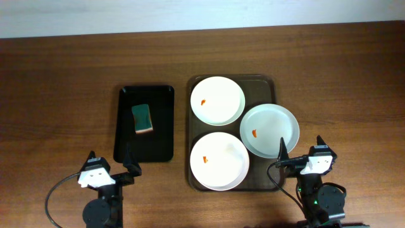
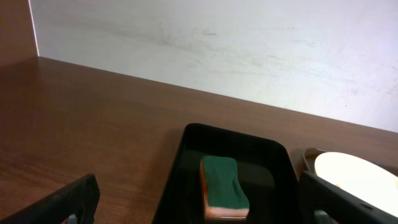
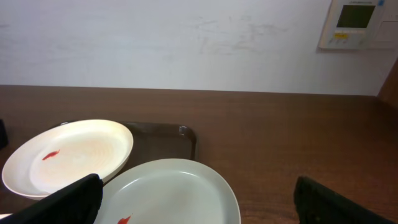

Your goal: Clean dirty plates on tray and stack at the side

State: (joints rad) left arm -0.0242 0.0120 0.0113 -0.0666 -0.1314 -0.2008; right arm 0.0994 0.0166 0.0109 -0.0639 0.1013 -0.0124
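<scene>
Three white plates lie on the brown tray [image 1: 271, 81]: a far plate [image 1: 218, 100], a right plate [image 1: 269, 130] overhanging the tray's right rim, and a near plate [image 1: 219, 161]. Each has a small orange-red smear. My left gripper [image 1: 112, 162] is open and empty, near the front edge, just short of the black tray. My right gripper [image 1: 300, 151] is open and empty, just in front of the right plate. The right wrist view shows the right plate [image 3: 168, 193] and the far plate [image 3: 71, 153].
A smaller black tray [image 1: 163, 101] left of the brown one holds a green-topped sponge [image 1: 143, 119], which also shows in the left wrist view [image 2: 222, 186]. Bare wooden table lies around both trays. A white wall stands behind the table.
</scene>
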